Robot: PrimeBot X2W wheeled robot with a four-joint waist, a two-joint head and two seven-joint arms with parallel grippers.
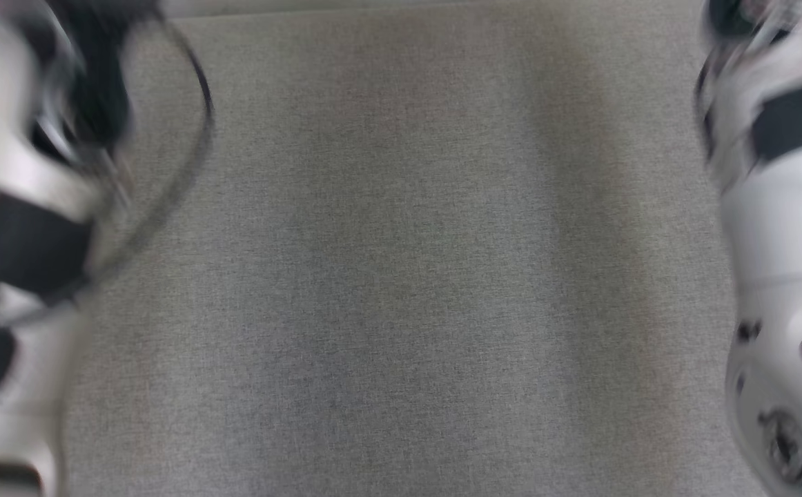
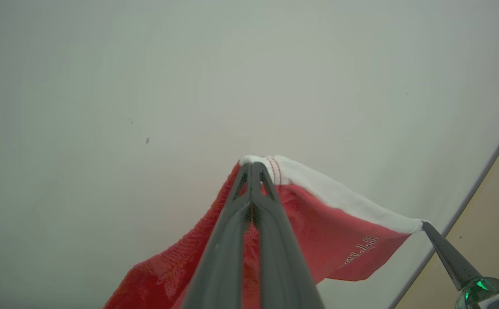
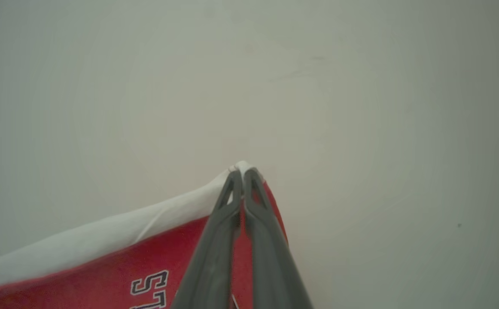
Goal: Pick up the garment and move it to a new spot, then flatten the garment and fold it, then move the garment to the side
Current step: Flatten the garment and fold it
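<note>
Garment [image 2: 318, 227], red and white, hung between left gripper [image 2: 253, 166] and right gripper [image 3: 241, 172], both squeezing its corners tight.

The worktop [image 1: 401, 276] is covered in grey, finely woven cloth that runs from the near edge of the head view to the far side, where a paler strip [image 1: 442, 7] borders it. The view is blurred. Soft, darker shadow bands cross the cloth at middle and right.
</note>
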